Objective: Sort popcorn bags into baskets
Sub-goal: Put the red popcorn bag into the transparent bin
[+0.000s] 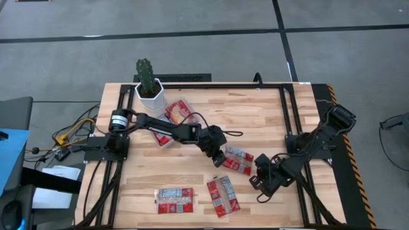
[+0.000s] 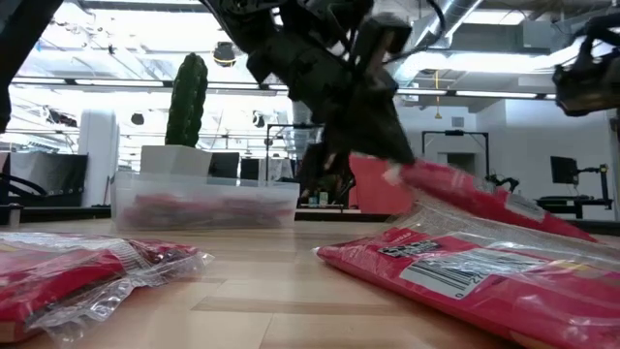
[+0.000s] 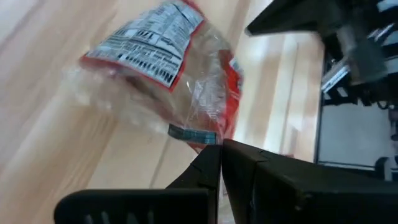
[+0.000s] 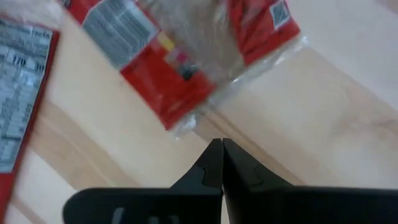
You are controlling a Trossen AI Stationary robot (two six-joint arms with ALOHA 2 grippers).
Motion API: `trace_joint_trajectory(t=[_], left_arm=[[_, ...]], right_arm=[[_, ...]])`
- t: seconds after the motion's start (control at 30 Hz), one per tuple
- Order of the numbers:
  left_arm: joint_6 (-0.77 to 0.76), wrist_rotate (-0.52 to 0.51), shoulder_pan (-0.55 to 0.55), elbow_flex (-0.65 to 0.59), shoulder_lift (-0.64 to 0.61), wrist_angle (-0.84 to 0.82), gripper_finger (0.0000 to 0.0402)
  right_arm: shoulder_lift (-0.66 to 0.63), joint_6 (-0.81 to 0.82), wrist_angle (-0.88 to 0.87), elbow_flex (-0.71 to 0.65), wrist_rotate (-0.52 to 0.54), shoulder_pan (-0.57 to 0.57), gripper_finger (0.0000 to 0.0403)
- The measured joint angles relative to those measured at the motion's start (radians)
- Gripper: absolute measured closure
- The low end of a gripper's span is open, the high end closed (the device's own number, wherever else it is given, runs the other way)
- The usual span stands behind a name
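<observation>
So the left gripper (image 1: pixel 220 155) was out at mid-table with its fingers pinched together on the edge of a popcorn bag (image 1: pixel 238 160), and in the low view one end of that bag looked lifted off the wood while the rest trailed down. Pretty clearly the pick-up step: bag grabbed, not yet carried anywhere.

The clear basket (image 1: pixel 172 121) sat at the far left of the table, just beside the cactus pot (image 1: pixel 149 92), with at least a couple of red packets already in it. Hard to count them from above, since the left arm crosses over it.

Two more bags were lying flat on the near side: one (image 1: pixel 175 200) to the left and one (image 1: pixel 222 195) just right of it, close together.

The right gripper (image 1: pixel 263 184) hovered near the right side, fingers closed on nothing, a bit right of the held bag.

Next move, I'd guess, was a release of the bag back onto the table, then a swing back to the left without it.
</observation>
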Motion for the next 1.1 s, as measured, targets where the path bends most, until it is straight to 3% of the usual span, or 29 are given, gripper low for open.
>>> trace_joint_trajectory(t=[0.37, 0.53, 0.7, 0.83, 1.0, 1.1], left_arm=[[0.111, -0.090, 0.002, 0.001, -0.195, -0.213, 0.0401], [0.163, -0.188, 0.001, 0.001, -0.265, -0.336, 0.0401], [0.078, -0.227, 0.005, -0.065, -0.269, -0.401, 0.0387], [-0.028, -0.193, 0.020, -0.209, -0.263, -0.221, 0.0335], [-0.150, -0.196, 0.025, -0.362, -0.262, 0.116, 0.0241], [-0.194, -0.205, 0.018, -0.404, -0.262, 0.164, 0.0189]], right_arm=[[0.000, -0.004, 0.004, 0.000, 0.053, -0.001, 0.0387], [0.000, -0.006, 0.021, -0.001, 0.069, -0.001, 0.0382], [0.000, 0.004, 0.026, -0.001, 0.064, -0.002, 0.0373], [0.000, 0.006, 0.033, -0.001, 0.065, -0.001, 0.0384], [0.000, 0.006, 0.043, -0.001, 0.066, -0.001, 0.0390], [0.000, 0.008, 0.046, -0.001, 0.067, -0.007, 0.0381]])
